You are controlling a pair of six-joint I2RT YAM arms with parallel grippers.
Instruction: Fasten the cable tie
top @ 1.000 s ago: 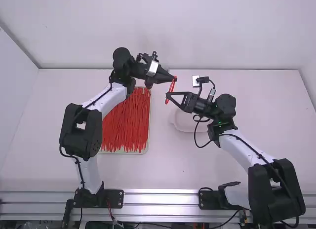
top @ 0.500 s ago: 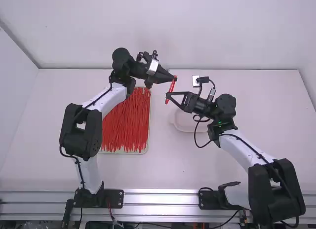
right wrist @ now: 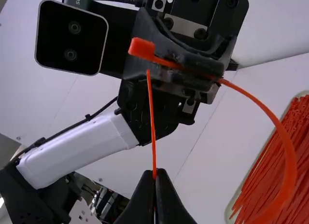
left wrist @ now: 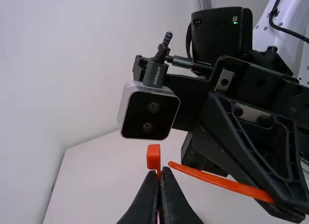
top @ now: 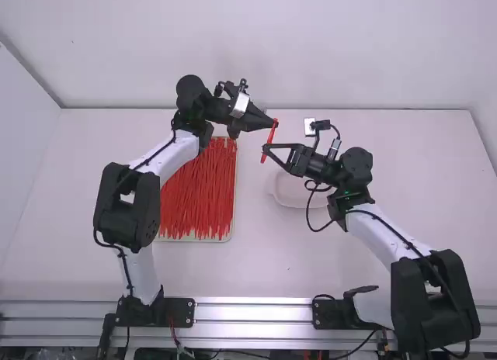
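The left pincer (left wrist: 157, 184) is squeezed tight on the red cable tie (right wrist: 141, 46), right under its square head. The right pincer (right wrist: 154, 178), just in front of it, pinches the tie's thin tail. Both are up off the table (top: 411, 166)

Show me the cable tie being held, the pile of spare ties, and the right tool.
held cable tie (left wrist: 153, 155), left wrist view, on its square head.
pile of spare ties (top: 203, 191), high view, middle of the red heap.
right tool (right wrist: 154, 174), right wrist view, between its fingertips.
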